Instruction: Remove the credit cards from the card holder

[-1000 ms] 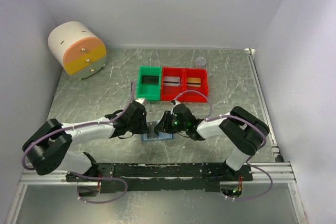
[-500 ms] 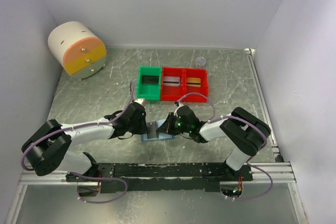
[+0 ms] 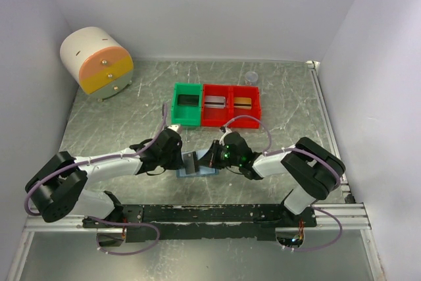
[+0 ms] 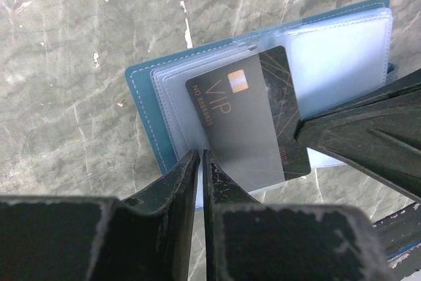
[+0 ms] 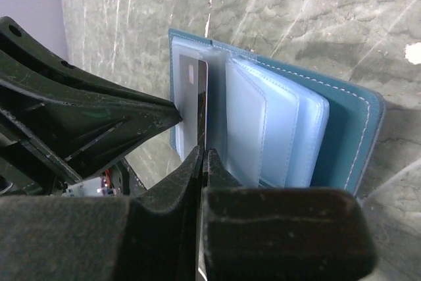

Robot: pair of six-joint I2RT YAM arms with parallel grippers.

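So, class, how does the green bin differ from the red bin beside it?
Colour: the green bin is green, the red bin red.
Compartments: the green bin has one, the red bin two.
Contents: the green bin holds a dark card, the red bin a silvery card and a gold card.
Both are open-topped and stand side by side.

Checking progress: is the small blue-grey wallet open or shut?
Open: the blue-grey card holder lies spread, clear plastic sleeves fanned, a dark VIP card showing.

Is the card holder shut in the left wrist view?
No, the card holder lies open, with a dark VIP card across its clear sleeves.
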